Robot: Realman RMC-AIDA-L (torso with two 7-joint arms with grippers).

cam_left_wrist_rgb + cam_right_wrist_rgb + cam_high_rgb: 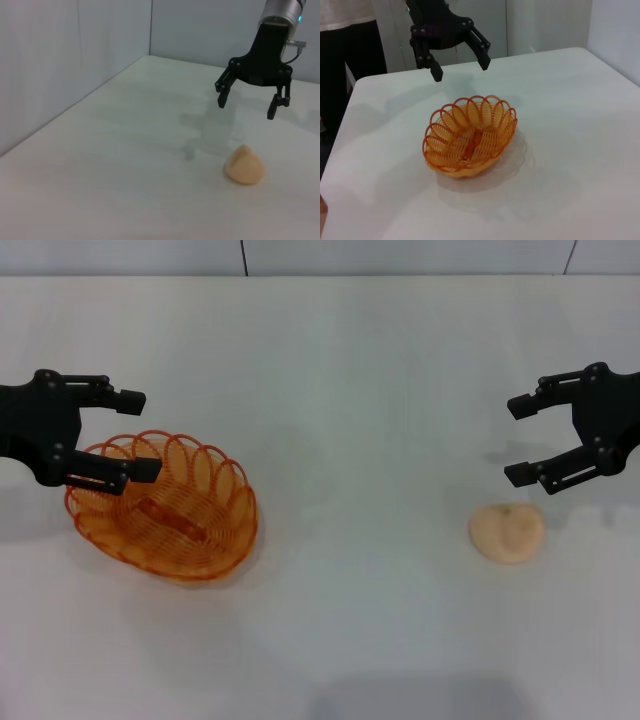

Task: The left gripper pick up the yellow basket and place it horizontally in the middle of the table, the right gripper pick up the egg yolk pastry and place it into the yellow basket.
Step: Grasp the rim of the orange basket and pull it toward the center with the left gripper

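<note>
The yellow basket [165,505] is an oval orange-yellow wire basket standing upright on the white table [350,390] at the left. My left gripper [140,433] is open and empty, held above the basket's left rim. The right wrist view shows that gripper [461,69] hanging above and beyond the basket [470,137]. The egg yolk pastry [508,532], a pale peach dome, lies on the table at the right. My right gripper [513,440] is open and empty, hovering just beyond the pastry. The left wrist view shows it [246,107] above the pastry [245,165].
A person in dark trousers [350,60] stands at the table's far left end. Pale walls [60,65] border the table's right side and back. A wide stretch of bare tabletop lies between the basket and the pastry.
</note>
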